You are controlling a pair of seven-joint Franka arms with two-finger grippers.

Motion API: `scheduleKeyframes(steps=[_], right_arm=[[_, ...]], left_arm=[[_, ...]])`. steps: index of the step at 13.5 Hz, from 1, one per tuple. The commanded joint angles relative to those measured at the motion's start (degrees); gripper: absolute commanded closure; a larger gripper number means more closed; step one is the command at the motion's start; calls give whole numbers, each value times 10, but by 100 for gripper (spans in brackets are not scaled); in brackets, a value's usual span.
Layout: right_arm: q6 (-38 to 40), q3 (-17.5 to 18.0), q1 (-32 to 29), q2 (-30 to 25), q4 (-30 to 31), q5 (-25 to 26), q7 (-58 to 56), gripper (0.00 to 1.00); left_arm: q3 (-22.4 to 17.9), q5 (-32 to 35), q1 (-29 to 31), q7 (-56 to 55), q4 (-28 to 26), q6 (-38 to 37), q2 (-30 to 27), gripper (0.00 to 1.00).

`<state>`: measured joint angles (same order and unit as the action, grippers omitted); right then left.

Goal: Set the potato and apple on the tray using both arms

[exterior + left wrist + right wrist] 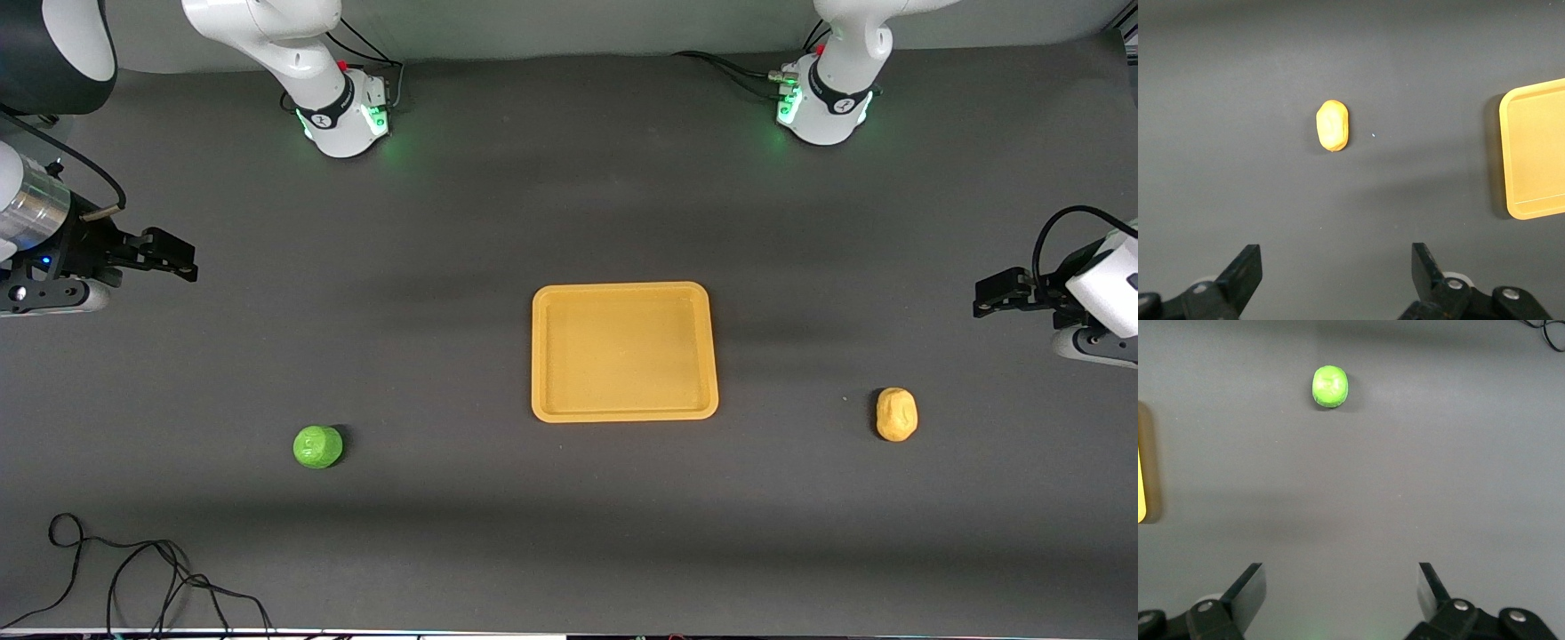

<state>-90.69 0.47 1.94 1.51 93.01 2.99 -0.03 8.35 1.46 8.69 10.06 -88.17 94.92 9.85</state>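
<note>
The orange-yellow tray (624, 414) lies empty at the middle of the table. The green apple (317, 446) sits on the table toward the right arm's end, nearer the front camera than the tray. The yellow-orange potato (896, 414) lies toward the left arm's end. My left gripper (982, 298) hangs open and empty over bare table at its end. In its wrist view (1336, 267) the potato (1333, 125) and a tray corner (1536, 157) lie ahead. My right gripper (187, 258) hangs open and empty over its end. Its wrist view (1341, 587) shows the apple (1330, 386) ahead.
A loose black cable (133, 578) lies by the table edge nearest the front camera, at the right arm's end. The two arm bases (342, 116) (822, 107) stand along the edge farthest from that camera. A sliver of the tray (1140, 487) shows in the right wrist view.
</note>
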Motion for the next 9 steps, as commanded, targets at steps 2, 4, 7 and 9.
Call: scheduleKeyframes(steps=[2,4,7,9], right_arm=[[3,-25,-2,-19,25,-52,-4,0],[-5,-30,3,-23,31,-60,-3,0],[-30,-30,2,-5,10,-60,-3,0],[-32,-29,3,54,-64,-60,-2,0]], left_arm=[[-2,-4,0,3,4,3,3,0],[-2,-4,0,3,4,2,3,0],[-2,-4,0,3,4,2,3,0],[-2,-4,0,3,-1,2,3,0]])
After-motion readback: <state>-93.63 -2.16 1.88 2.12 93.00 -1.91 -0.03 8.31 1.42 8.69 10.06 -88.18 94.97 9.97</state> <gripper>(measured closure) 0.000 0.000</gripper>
